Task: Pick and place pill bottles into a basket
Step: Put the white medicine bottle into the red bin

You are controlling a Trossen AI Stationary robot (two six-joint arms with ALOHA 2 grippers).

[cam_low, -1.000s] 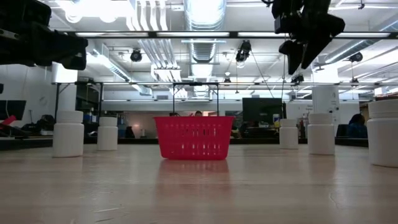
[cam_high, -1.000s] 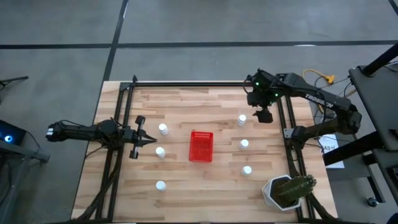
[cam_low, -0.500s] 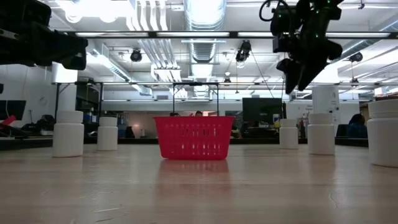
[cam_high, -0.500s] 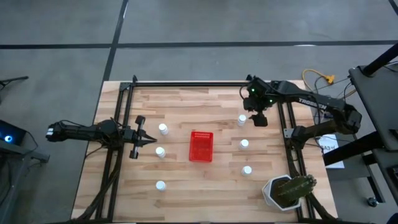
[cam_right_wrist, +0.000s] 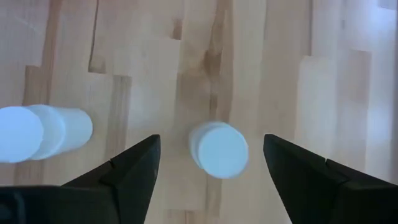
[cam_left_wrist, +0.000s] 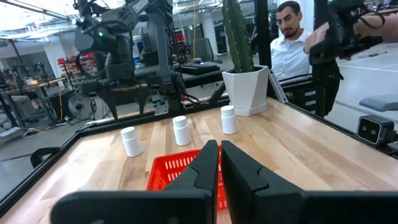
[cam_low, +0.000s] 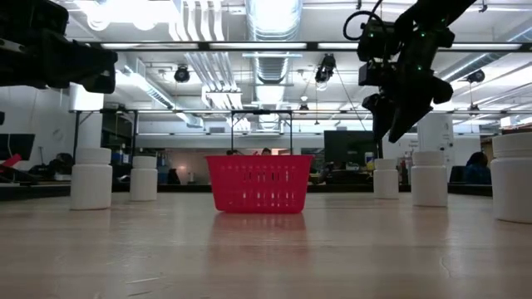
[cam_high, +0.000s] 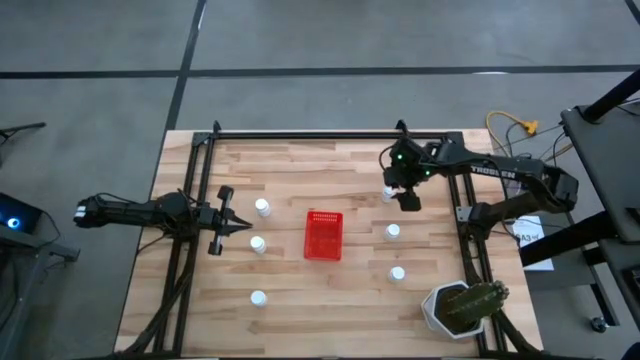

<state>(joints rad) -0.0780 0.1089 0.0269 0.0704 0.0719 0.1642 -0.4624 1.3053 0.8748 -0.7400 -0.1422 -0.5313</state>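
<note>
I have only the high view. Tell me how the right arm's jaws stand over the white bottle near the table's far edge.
Observer: The right wrist view shows the right jaws open, with the small white round-capped plastic pill bottle between them, untouched.
Operator: Give me their height.
Observer: In the low view their tips hang above that bottle's cap, clear of it.
Operator: Report the left arm.
Observer: Its wrist view shows the left jaws shut, pointing over the bright red slatted plastic basket.
</note>
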